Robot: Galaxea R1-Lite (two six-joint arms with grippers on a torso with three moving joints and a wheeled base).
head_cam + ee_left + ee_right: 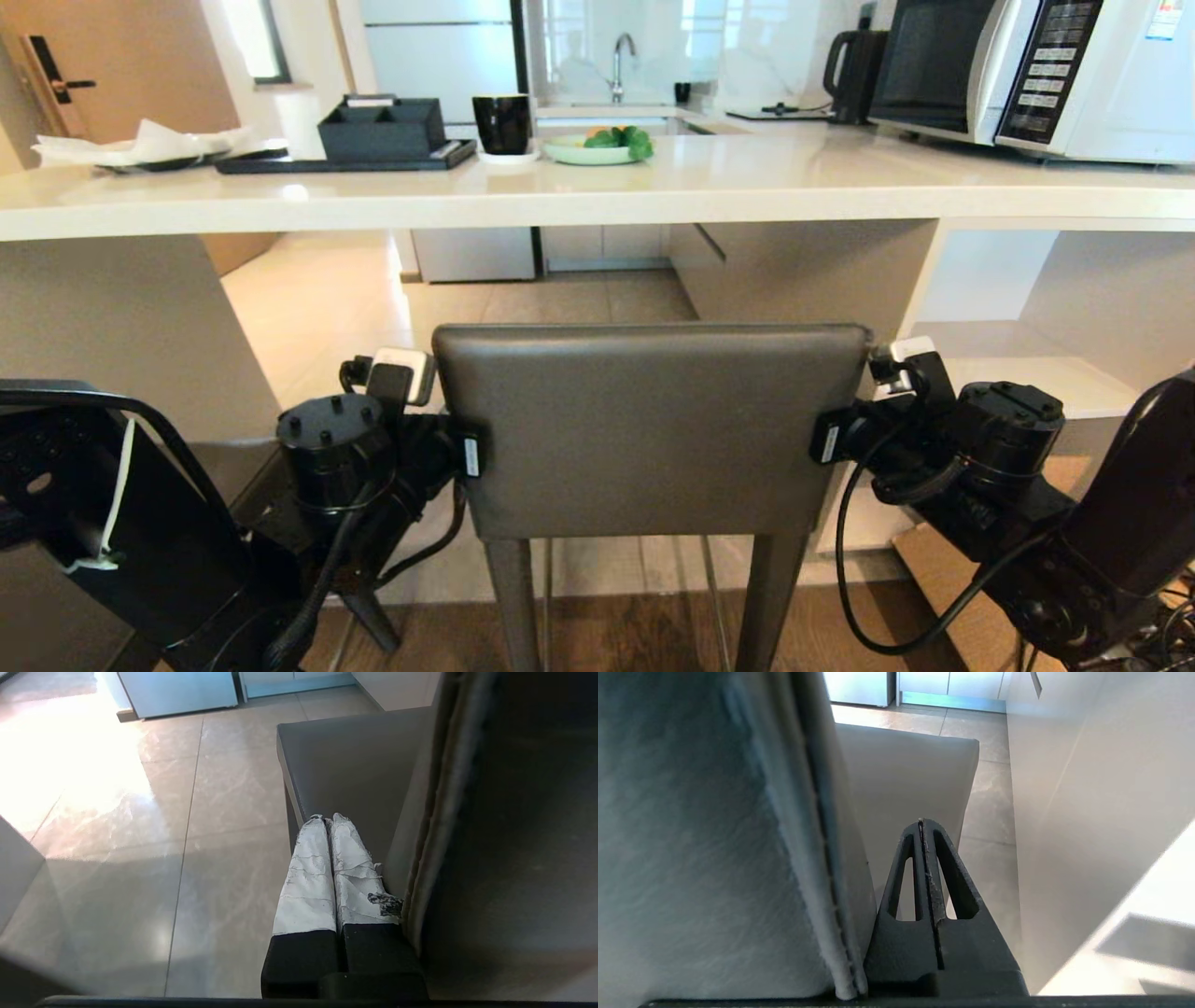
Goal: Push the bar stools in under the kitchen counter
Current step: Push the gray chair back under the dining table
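Dark grey leather stool backrest [651,425] sits btwn my left hand [327,819] & right hand [920,822], both pinched shut, empty; white stone tabletop [597,191] straight ahead, far side.

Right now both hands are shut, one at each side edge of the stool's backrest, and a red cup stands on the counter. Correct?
Not quite: the cup on the counter is black, as the head view shows. The rest holds: left hand and right hand are shut, flanking the stool's backrest.

Both my arms reach forward, wrists level. My left gripper [327,819] has its white-wrapped fingers [308,868] pressed together. My right gripper [921,822] is likewise closed, black fingers [945,872] meeting at the tips.
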